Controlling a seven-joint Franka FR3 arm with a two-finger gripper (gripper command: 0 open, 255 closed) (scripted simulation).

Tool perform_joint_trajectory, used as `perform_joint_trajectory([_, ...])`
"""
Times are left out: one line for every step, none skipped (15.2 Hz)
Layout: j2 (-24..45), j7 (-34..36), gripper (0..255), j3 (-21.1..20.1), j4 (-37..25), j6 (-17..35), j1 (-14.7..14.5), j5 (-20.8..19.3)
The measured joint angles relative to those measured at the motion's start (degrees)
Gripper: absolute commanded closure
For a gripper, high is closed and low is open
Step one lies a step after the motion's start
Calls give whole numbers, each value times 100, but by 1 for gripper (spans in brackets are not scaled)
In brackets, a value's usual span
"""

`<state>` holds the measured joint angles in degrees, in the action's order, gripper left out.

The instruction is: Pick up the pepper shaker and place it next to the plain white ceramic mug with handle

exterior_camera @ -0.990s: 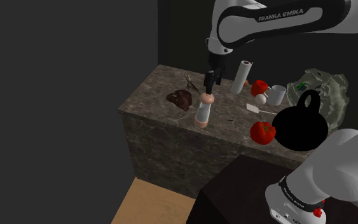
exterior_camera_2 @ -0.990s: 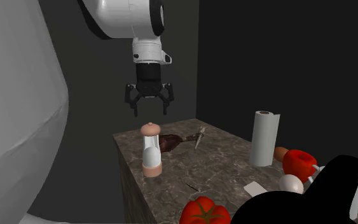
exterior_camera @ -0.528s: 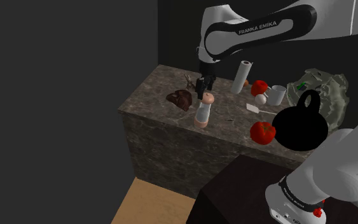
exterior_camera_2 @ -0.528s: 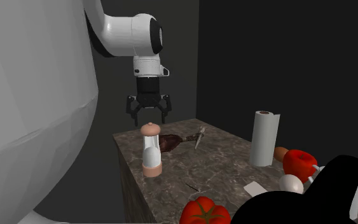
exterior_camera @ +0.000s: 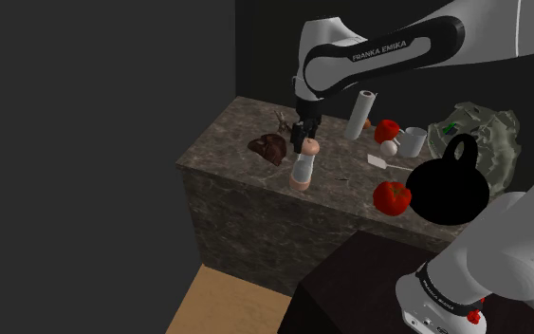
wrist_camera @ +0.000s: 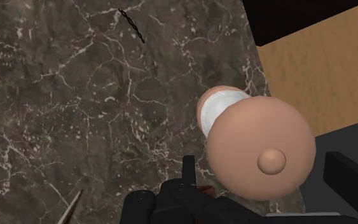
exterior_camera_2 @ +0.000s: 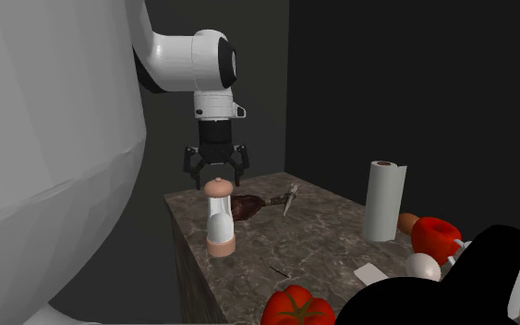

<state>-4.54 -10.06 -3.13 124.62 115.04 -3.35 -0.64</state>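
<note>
End effector (exterior_camera_2: 217,171) spread wide, hovering just above pepper shaker (exterior_camera_2: 218,217) — in wrist view rounded cap sits between fingers, neither touching it. Shaker upright on dark marbled desk (exterior_camera: 236,142), near its edge; pinkish cap and base, pale middle. White mug (exterior_camera: 413,141) well apart, toward shoulder view's right — egg (exterior_camera: 388,148) just beside it.

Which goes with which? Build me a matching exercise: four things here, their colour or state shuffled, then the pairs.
1. pepper shaker
2. gripper
3. paper towel roll
4. tomato

A. red
B. white with a brown core
C. black, fingers open
D. tan cap and base

Pairs: 1-D, 2-C, 3-B, 4-A.
</note>
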Motion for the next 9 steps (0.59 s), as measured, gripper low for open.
perform_joint_trajectory([0,0,0,0,1,1,0,0])
perform_joint_trajectory([0,0,255,0,1,1,0,0])
perform_joint_trajectory([-4,0,255,0,-3,2,0,0])
perform_joint_trajectory([-2,-1,255,1,0,2,1,0])
perform_joint_trajectory([-2,-1,255,1,0,3,1,0])
perform_joint_trajectory([-2,-1,255,1,0,3,1,0])
perform_joint_trajectory([-1,-1,255,1,-1,2,1,0])
perform_joint_trajectory([-1,-2,255,1,-2,2,1,0])
perform_joint_trajectory([-1,-2,255,1,-2,1,1,0])
